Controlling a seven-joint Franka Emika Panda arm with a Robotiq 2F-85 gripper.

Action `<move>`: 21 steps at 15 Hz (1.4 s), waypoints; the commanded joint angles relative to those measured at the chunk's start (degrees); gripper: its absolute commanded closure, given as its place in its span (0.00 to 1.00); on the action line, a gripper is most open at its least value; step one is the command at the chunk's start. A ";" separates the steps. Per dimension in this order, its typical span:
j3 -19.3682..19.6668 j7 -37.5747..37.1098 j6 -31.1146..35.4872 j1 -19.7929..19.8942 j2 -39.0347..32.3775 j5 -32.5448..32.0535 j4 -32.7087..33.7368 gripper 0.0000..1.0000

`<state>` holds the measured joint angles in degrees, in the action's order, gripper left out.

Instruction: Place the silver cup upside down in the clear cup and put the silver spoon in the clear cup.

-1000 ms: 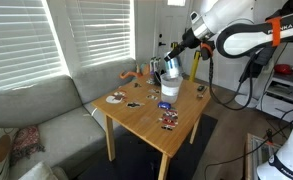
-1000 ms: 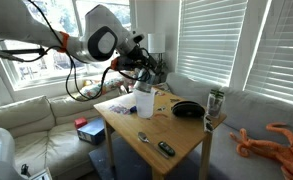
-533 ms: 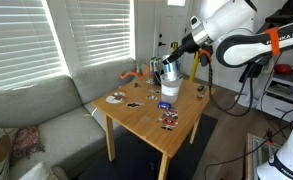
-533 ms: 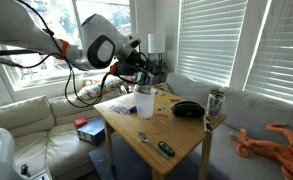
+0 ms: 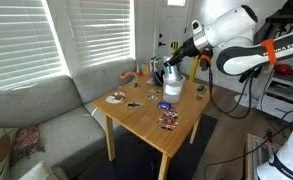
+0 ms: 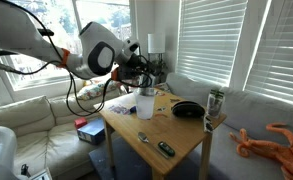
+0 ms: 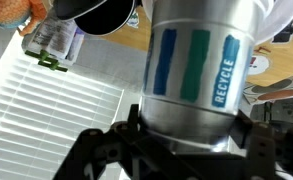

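The arm has just dipped and turned a little, the tool (image 7: 191, 132) still clamping the silver cup (image 7: 191, 70) just above the clear cup (image 5: 169, 90) mid-desk (image 5: 146, 128); I'd get it fully mouth-down and centred before lowering.

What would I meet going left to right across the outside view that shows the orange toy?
In order: red box → clear cup → black case → jar → orange toy.
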<state>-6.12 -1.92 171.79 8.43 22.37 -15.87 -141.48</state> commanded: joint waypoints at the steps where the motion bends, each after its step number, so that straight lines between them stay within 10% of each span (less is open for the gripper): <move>1: -2.59 -2.34 3.32 3.09 1.20 -2.01 -2.17 0.42; 21: -15.23 -4.12 16.29 15.67 0.41 0.18 -6.95 0.42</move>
<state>-18.47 -4.49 186.47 21.50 22.26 -16.06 -147.28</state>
